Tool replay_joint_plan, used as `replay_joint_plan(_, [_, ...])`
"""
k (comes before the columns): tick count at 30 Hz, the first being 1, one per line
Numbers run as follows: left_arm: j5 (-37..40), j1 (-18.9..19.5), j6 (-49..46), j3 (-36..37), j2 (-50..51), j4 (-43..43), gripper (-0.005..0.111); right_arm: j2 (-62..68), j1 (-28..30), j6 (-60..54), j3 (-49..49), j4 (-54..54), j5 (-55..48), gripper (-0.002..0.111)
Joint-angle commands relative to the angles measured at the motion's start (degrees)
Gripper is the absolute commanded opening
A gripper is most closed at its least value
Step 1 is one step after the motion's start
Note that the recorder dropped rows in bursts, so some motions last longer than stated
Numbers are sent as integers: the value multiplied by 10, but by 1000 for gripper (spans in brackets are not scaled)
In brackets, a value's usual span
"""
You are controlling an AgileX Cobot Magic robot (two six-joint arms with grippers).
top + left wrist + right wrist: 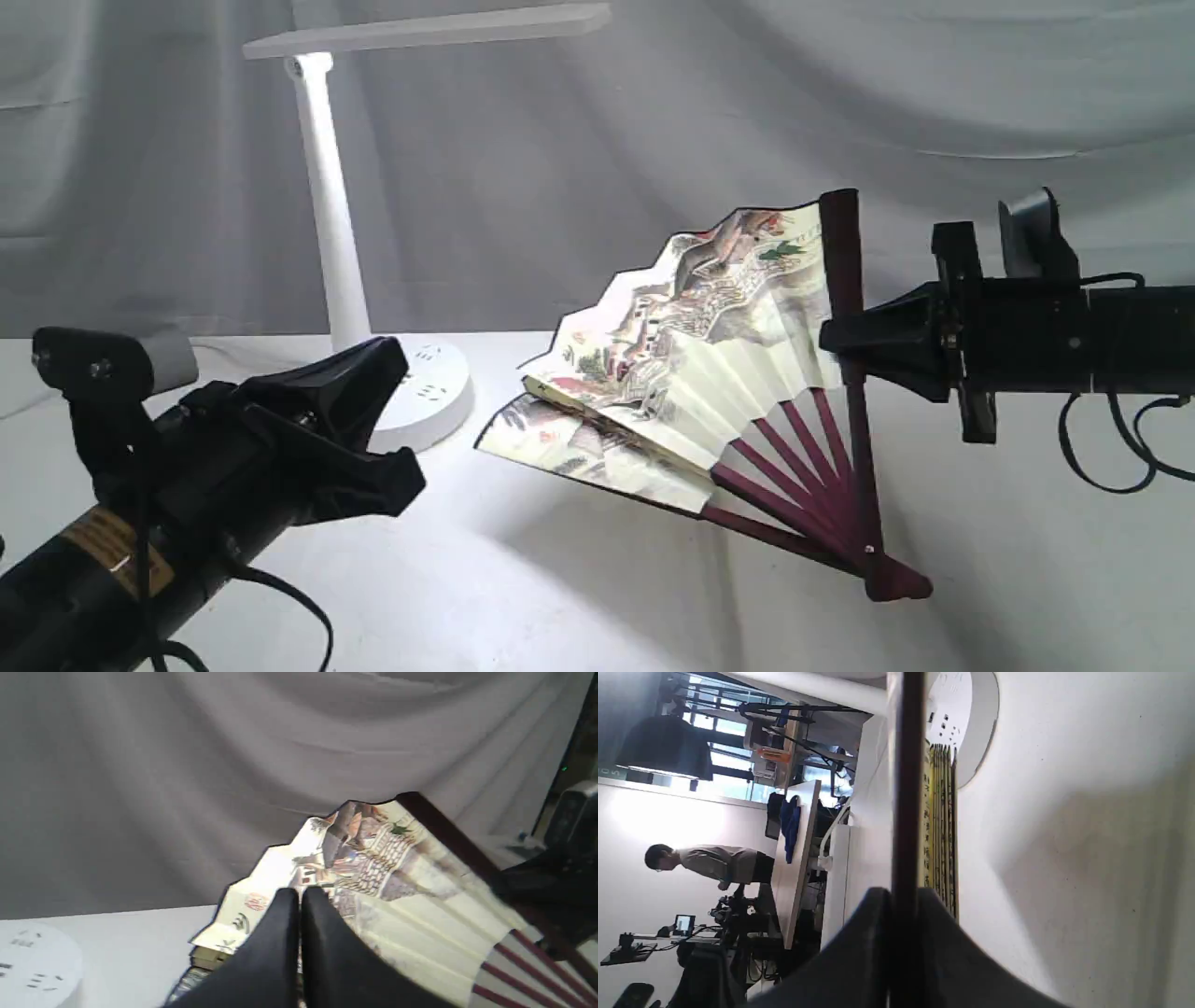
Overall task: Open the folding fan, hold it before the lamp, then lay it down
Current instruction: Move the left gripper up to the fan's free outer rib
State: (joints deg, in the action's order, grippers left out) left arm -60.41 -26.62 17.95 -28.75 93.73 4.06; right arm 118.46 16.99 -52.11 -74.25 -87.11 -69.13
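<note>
The folding fan (709, 364) is partly spread. Its pivot (873, 551) sits near the table, one maroon guard stands upright, and the other pleats are still stacked low on the left. My right gripper (831, 341) is shut on the upright guard (903, 788), with the folded pleats (941, 812) just beside it. My left gripper (397, 420) hovers left of the fan, apart from it. Its fingers (280, 914) are pressed together with nothing between them, pointing at the painted leaf (373, 868). The white lamp (327, 205) stands behind it, with its round base (429, 387) on the table.
A grey cloth backdrop (840, 93) hangs behind the white table (560, 579). The lamp's light bar (429, 33) stretches across the top left. Black cables (1102, 448) dangle from the right arm. In the right wrist view, a room with desks and a person (705, 863) shows beyond.
</note>
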Motion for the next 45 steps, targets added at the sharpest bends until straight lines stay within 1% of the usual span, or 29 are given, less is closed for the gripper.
replay_joint_plan(1, [-34, 0, 96, 7, 27, 34, 0, -3, 2, -6, 4, -15, -8, 0])
replay_joint_plan(5, [-58, 0, 197, 4, 81, 40, 0, -3, 2, -6, 4, -15, -8, 0])
replay_joint_plan(7, [-95, 0, 213, 4, 114, 40, 0, -3, 2, -6, 4, -17, -8, 0])
replay_joint_plan(10, [-96, 0, 232, -2, 160, 36, 1, -3, 1, -6, 4, -26, -8, 0])
replay_joint_plan(12, [-96, 0, 243, -10, 183, 36, 5, -3, 1, -6, 4, -31, -8, 0])
replay_joint_plan(16, [-96, 0, 319, -36, 219, 40, 18, -3, 1, -6, 4, -33, -8, 0])
replay_joint_plan(21, [-96, 0, 418, -76, 255, 41, 38, -3, 1, -6, 4, -33, -8, 0])
replay_joint_plan(23, [-96, 0, 482, -97, 271, 49, 45, -3, 1, -6, 4, -33, -8, 0])
replay_joint_plan(26, [-96, 0, 545, -124, 294, 69, 54, -3, 1, -6, 4, -33, -8, 0])
replay_joint_plan(28, [-96, 0, 577, -144, 309, 79, 56, -3, 1, -6, 4, -33, -8, 0])
replay_joint_plan(31, [-96, 0, 627, -169, 327, 96, 56, -3, 1, -6, 4, -30, -8, 0])
replay_joint_plan(35, [-96, 0, 648, -206, 340, 118, 56, -3, 1, -6, 4, -28, -8, 0])
replay_joint_plan(41, [-96, 0, 669, -248, 356, 117, 52, -3, 1, -6, 4, -25, -8, 0])
replay_joint_plan(45, [-96, 0, 731, -271, 378, 119, 50, -3, 1, -6, 4, -24, -8, 0])
